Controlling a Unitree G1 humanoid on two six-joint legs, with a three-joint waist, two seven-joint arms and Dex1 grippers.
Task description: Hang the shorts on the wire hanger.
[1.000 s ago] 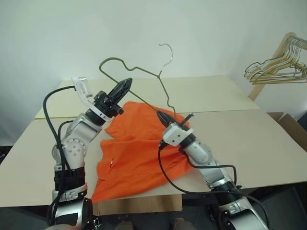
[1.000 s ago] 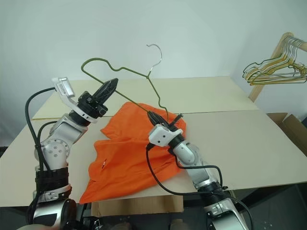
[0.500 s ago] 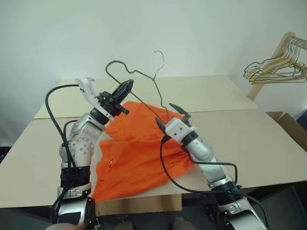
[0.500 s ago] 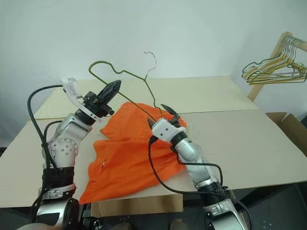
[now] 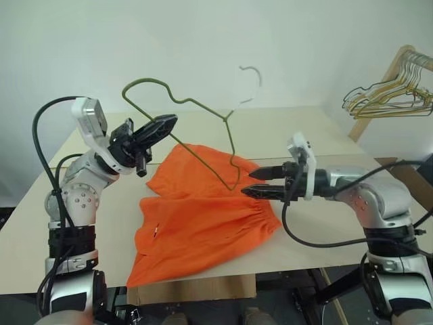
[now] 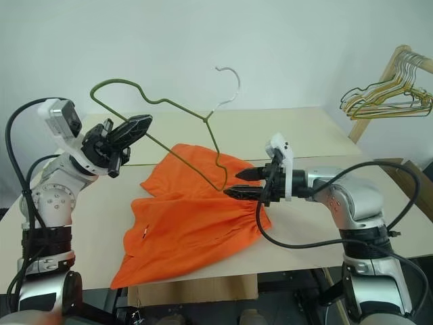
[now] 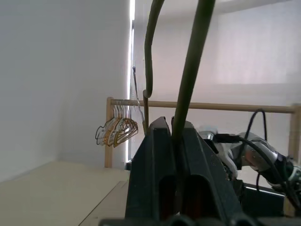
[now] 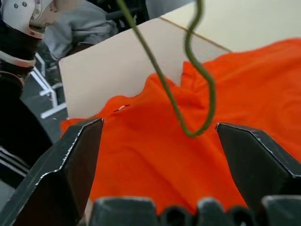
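Note:
The orange shorts (image 5: 196,220) lie spread and rumpled on the table, waistband toward its front right. My left gripper (image 5: 169,122) is raised above the table's left part, shut on the lower bar of the wire hanger (image 7: 189,80). The dark green wire hanger (image 5: 225,118) hangs in the air over the shorts, hook up, with one bent corner dipping close to the fabric. My right gripper (image 5: 247,183) points left, level with the waistband's far end, open and empty. In the right wrist view that bent corner hangs ahead, between its fingers (image 8: 75,160).
The pale wooden table (image 5: 338,156) stretches well past the shorts on the right and at the back. A wooden rack with a bunch of yellowish wire hangers (image 5: 389,101) stands at the far right. A cardboard box (image 5: 409,179) sits beside the table.
My right gripper opened, let go of the hanger's lower corner, swung out to the right and turned to point left. My left gripper drew back to the left, still holding the hanger.

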